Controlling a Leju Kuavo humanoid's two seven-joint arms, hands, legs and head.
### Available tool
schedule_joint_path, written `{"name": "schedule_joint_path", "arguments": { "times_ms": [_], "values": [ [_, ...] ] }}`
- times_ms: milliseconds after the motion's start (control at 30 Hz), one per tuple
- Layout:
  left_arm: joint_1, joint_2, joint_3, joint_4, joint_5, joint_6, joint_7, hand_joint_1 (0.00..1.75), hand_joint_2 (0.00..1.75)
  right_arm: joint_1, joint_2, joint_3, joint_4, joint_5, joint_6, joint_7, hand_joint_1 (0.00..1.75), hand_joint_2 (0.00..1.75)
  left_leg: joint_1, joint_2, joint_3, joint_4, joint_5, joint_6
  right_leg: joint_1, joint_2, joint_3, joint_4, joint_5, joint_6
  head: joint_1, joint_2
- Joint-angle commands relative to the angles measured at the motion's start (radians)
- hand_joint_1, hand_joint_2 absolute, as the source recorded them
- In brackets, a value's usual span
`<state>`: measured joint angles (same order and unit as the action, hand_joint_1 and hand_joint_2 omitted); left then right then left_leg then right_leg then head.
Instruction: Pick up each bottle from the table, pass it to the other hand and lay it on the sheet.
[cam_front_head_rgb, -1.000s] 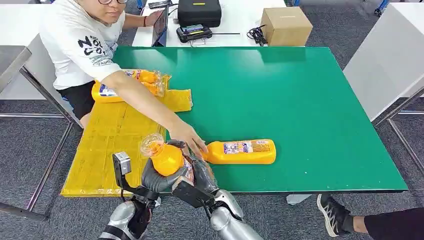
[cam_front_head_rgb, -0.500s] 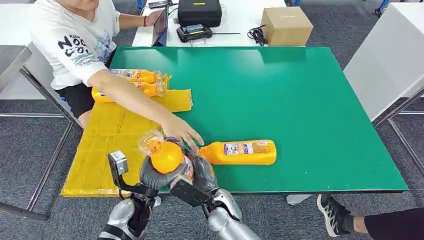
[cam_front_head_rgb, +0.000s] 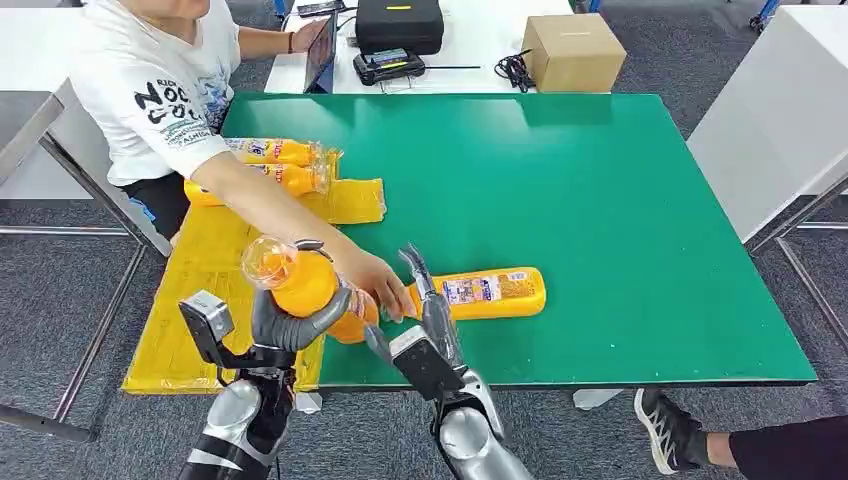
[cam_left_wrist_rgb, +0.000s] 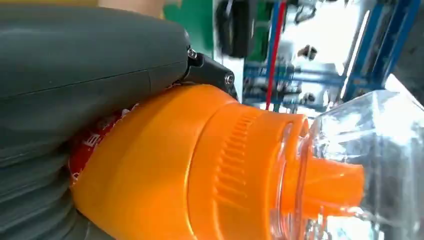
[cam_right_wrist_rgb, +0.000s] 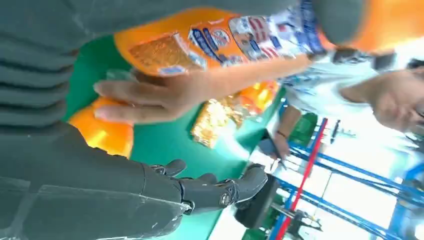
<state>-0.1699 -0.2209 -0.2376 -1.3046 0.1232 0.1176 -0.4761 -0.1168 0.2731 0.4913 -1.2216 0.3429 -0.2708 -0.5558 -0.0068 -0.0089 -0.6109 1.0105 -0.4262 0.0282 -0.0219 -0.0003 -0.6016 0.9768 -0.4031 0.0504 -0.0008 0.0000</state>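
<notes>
My left hand (cam_front_head_rgb: 290, 325) grips an orange bottle (cam_front_head_rgb: 305, 288) with a clear cap (cam_front_head_rgb: 262, 262), raised above the near edge of the yellow sheet (cam_front_head_rgb: 225, 265). In the left wrist view the same bottle (cam_left_wrist_rgb: 190, 170) sits against my thumb (cam_left_wrist_rgb: 75, 60). My right hand (cam_front_head_rgb: 430, 318) stands open just right of it, fingers straight and holding nothing; its fingers (cam_right_wrist_rgb: 220, 192) show spread in the right wrist view. A second orange bottle (cam_front_head_rgb: 490, 292) lies on the green table (cam_front_head_rgb: 600, 200), with a person's hand (cam_front_head_rgb: 375, 285) on its neck end. Two more bottles (cam_front_head_rgb: 275, 152) (cam_front_head_rgb: 285, 178) lie on the sheet's far end.
The person sits at the table's far left corner, their arm (cam_front_head_rgb: 260, 200) stretched across the sheet. A cardboard box (cam_front_head_rgb: 572, 50), a black case (cam_front_head_rgb: 398, 22) and cables rest on the white table behind. A white cabinet (cam_front_head_rgb: 780, 110) stands to the right.
My right hand has let go of the bottle and opened. My left hand has carried the bottle left toward the sheet. The person's hand stays at the lying bottle.
</notes>
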Motion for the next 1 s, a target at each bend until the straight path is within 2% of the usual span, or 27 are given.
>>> {"name": "schedule_joint_path", "arguments": {
  "times_ms": [33,167,200,233,467,600,633,700,733,767,900,933,1000],
  "values": [
    [-0.096,0.007,0.117,0.096,-0.046,0.073,-0.027,1.75,1.75,0.040,-0.068,0.004,-0.187,-0.023,0.048,-0.011,0.00,0.00,0.001,-0.001,0.002,0.000,-0.001,-0.002,0.001,-0.001,0.003,-0.001,-0.001,-0.002,0.000,0.000],
    [-0.165,0.020,0.195,0.179,-0.073,0.134,-0.063,1.75,1.75,0.048,-0.079,0.018,-0.251,-0.037,0.066,-0.033,0.00,0.00,0.002,-0.001,0.004,0.000,-0.001,-0.002,0.003,-0.001,0.005,-0.001,-0.001,-0.003,0.000,0.000],
    [-0.186,0.027,0.213,0.199,-0.121,0.184,-0.103,1.75,1.75,0.055,-0.072,0.008,-0.280,-0.057,0.058,-0.051,0.00,0.00,0.003,0.000,0.005,0.000,-0.002,-0.003,0.003,-0.001,0.006,-0.001,-0.001,-0.003,0.000,0.000],
    [-0.199,0.034,0.224,0.211,-0.144,0.203,-0.101,1.75,1.75,0.061,-0.063,-0.002,-0.304,-0.075,0.049,-0.062,0.00,0.00,0.001,0.000,0.002,0.000,0.000,-0.002,0.002,-0.001,0.002,0.000,0.000,-0.002,0.000,0.000],
    [-0.206,0.037,0.229,0.222,-0.166,0.212,-0.106,1.75,1.75,0.065,-0.063,-0.004,-0.326,-0.081,0.045,-0.061,0.00,0.00,0.001,0.000,0.002,0.000,0.000,-0.001,0.001,0.000,0.002,-0.001,0.000,-0.001,0.000,0.000],
    [-0.260,0.110,0.197,0.305,-0.581,0.541,-0.137,1.75,1.75,0.042,-0.061,0.004,-0.325,-0.124,0.067,-0.063,0.00,0.00,0.002,0.000,0.003,0.000,-0.001,-0.002,0.002,0.000,0.004,0.000,-0.001,-0.002,0.000,0.000],
    [-0.275,0.109,0.251,0.319,-0.741,0.581,-0.139,1.75,1.75,0.032,-0.062,0.011,-0.320,-0.127,0.072,-0.062,0.00,0.00,0.001,0.001,0.003,0.000,-0.001,-0.002,0.001,0.000,0.003,0.000,0.000,-0.002,0.000,0.000],
    [-0.307,0.109,0.370,0.379,-1.009,0.581,-0.119,1.75,1.75,0.021,-0.060,0.019,-0.304,-0.151,0.083,-0.061,0.00,0.00,0.002,0.002,0.003,0.000,0.000,-0.002,0.002,0.001,0.003,-0.001,0.000,-0.002,0.000,0.000],
    [-0.337,0.137,0.354,0.468,-1.054,0.581,-0.102,1.75,1.75,0.017,-0.063,0.023,-0.294,-0.151,0.083,-0.061,0.00,0.00,0.002,0.003,0.003,0.000,-0.001,-0.002,0.002,0.003,0.003,0.000,0.000,-0.002,0.000,0.000],
    [-0.337,0.148,0.372,0.469,-1.174,0.581,-0.078,1.75,1.75,0.013,-0.064,0.024,-0.285,-0.161,0.088,-0.059,0.00,0.00,0.001,0.002,0.002,-0.001,0.000,-0.001,0.001,0.002,0.002,0.000,0.000,-0.002,0.000,0.000],
    [-0.335,0.144,0.384,0.482,-1.191,0.581,-0.084,1.75,1.75,0.012,-0.065,0.023,-0.280,-0.164,0.089,-0.060,0.00,0.00,0.002,0.004,0.003,0.000,-0.001,-0.002,0.002,0.003,0.003,0.000,0.000,-0.003,0.000,0.000],
    [-0.366,0.160,0.353,0.585,-1.235,0.581,-0.058,1.75,1.75,0.011,-0.066,0.023,-0.279,-0.166,0.091,-0.060,0.00,0.00,0.002,0.003,0.002,0.000,0.000,-0.001,0.002,0.002,0.001,0.000,0.001,-0.002,-0.001,0.000],
    [-0.364,0.189,0.313,0.597,-1.373,0.581,0.015,1.75,1.75,0.008,-0.069,0.023,-0.276,-0.176,0.102,-0.058,0.00,0.00,0.002,0.003,0.005,-0.001,0.000,-0.002,0.003,0.000,0.005,-0.001,0.000,-0.003,0.000,0.000]
  ]
}}
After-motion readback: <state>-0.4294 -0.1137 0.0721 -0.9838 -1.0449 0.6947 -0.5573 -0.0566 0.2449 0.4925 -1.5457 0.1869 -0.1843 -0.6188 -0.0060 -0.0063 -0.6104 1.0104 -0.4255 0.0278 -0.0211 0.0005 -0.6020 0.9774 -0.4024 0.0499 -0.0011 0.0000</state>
